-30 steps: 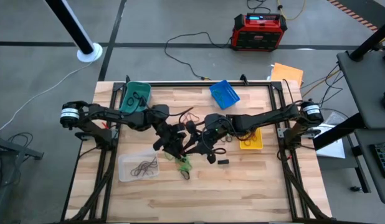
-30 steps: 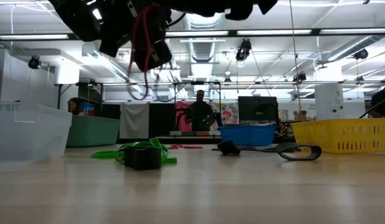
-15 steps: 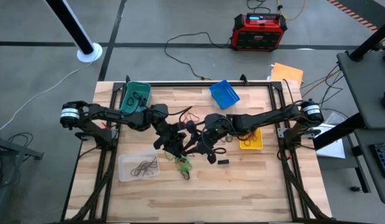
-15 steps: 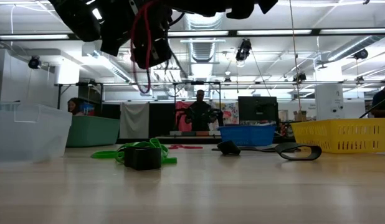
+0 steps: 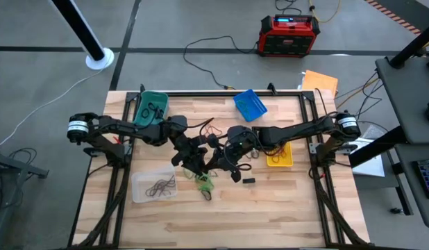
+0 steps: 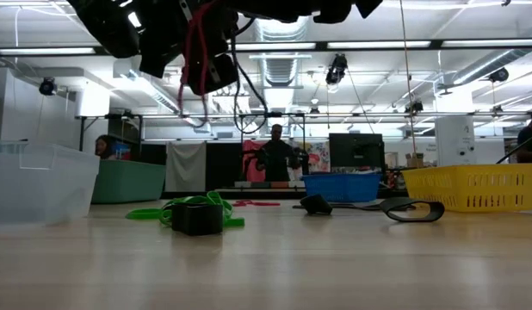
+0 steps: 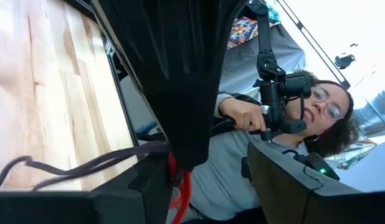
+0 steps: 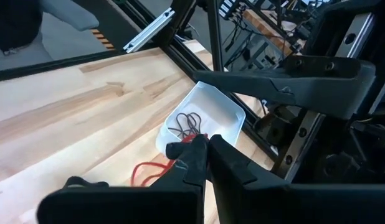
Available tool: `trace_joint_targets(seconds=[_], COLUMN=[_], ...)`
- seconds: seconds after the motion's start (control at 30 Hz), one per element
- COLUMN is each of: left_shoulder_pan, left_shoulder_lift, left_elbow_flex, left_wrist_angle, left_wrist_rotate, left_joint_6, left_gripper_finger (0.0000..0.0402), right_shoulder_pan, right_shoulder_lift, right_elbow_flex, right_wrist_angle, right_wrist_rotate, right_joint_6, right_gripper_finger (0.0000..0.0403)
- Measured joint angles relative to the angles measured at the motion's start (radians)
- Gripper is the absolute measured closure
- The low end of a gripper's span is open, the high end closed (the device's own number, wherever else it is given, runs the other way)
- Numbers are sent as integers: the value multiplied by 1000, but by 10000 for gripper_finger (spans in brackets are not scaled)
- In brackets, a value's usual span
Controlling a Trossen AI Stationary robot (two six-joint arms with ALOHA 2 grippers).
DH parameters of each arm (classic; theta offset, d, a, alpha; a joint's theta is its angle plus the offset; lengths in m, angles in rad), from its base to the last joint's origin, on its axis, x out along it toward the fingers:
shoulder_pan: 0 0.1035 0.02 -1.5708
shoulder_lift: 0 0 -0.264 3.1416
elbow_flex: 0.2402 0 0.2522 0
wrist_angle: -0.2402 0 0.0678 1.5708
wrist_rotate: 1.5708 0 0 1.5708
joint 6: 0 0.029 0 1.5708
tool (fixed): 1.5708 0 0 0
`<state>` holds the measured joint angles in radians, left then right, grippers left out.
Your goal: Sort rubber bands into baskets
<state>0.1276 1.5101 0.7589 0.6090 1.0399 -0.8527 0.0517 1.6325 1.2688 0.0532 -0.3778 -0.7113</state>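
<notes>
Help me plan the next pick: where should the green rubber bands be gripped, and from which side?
Pinch the green rubber bands on the strand clear of the black block, from straight above; they lie flat on the table.

Table centre: both arms meeting above it, blocking passage.
Front strip of table (image 5: 256, 215): bare wood, open.
Obstacles: clear basket (image 5: 154, 186), green bands (image 5: 204, 183), small black block (image 5: 248, 181).

The table (image 5: 270, 208) was seen as pale, matt planked wood; the clear basket (image 5: 139, 186) as translucent plastic; the yellow basket (image 6: 473, 188) as latticed plastic.
</notes>
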Motion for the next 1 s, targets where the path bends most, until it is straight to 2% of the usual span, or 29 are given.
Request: trace_joint_targets(seconds=[0.37,0.53,0.73,0.9,1.0], left_shoulder_pan=[41,86,169,193,193], left_shoulder_lift=[-2,-2,-2,-7,-13], left_elbow_flex=[0,0,0,0,0], left_wrist_angle=[1,-1,-3,-4,-5], left_wrist_rotate=[45,46,45,44,44], left_joint_6=[8,40,95,250,351], left_gripper_finger=[218,218,218,219,219], right_shoulder_pan=[0,0,0,2,2], right_shoulder_lift=[-76,-131,-178,-206,-227], right_elbow_flex=[-5,-23,-59,-140,-218], right_wrist_angle=[-50,-59,-108,-84,0], right_wrist_rotate=[-23,-5,97,195,266], right_joint_6=[21,78,192,279,334], right_gripper_finger=[394,394,394,394,394])
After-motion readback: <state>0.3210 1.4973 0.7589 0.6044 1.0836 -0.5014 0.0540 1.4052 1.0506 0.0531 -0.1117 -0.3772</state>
